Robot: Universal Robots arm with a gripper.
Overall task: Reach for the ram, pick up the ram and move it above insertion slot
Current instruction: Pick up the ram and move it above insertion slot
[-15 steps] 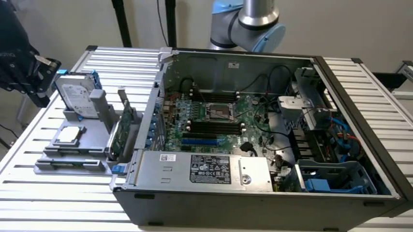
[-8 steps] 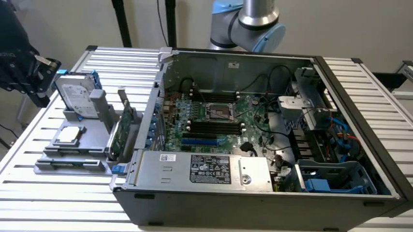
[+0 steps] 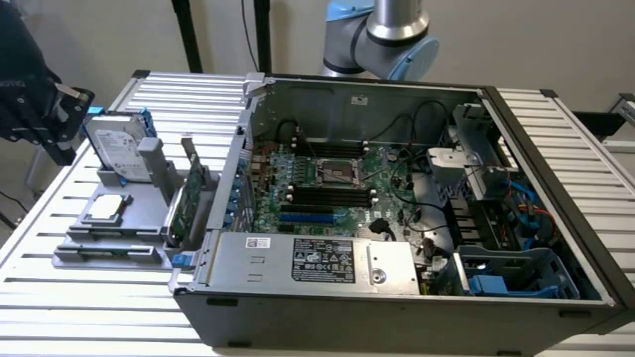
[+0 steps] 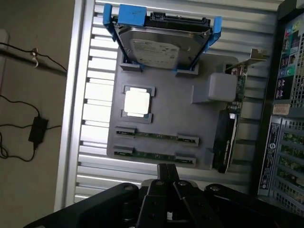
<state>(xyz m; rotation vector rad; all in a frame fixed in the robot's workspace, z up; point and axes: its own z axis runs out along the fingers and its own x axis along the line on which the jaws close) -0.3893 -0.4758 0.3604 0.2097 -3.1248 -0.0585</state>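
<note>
Wrist view: black claw closed and empty near thin green ram in matte grey slotted holder

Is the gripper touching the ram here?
Apart. In the exterior view the gripper hangs well off the gray tray where the ram lies.

Plain beige wall behind. Black poles rise before it. Ribbed metal table spans foreground. Brown floor beside table, black cable and adapter lying on it.
</note>
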